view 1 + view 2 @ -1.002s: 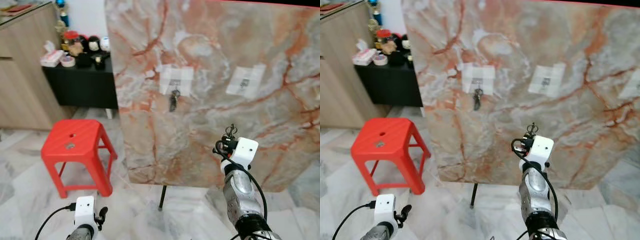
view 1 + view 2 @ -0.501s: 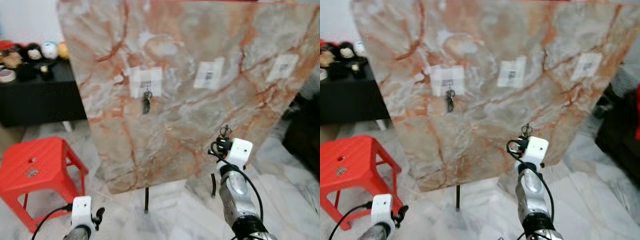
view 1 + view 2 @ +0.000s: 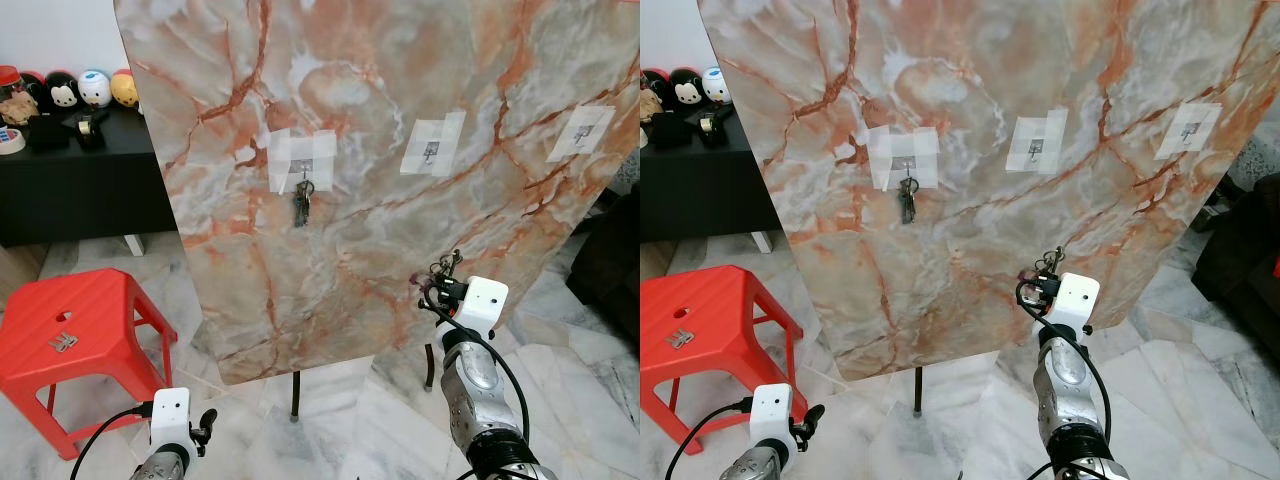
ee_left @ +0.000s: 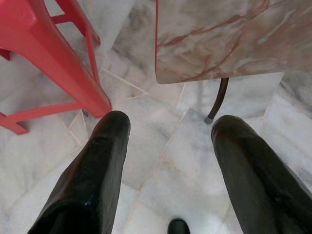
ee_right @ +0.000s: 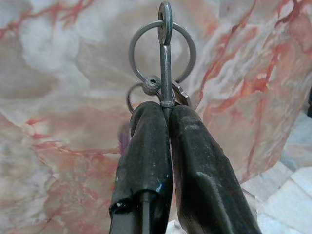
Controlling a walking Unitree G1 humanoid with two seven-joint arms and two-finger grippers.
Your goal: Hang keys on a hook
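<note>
Marble board nearer now; right gripper keeps keys.

The light is bright, even and soft, with only weak shadows. The marble board looks slightly blurred beyond the fingers, which are fairly sharp and carry small glossy reflections.

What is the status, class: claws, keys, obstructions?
Right claw shut on metal keyring with keys, raised before the marble-patterned board. Left claw open, low, idle. Middle taped hook bare; nothing between.
</note>
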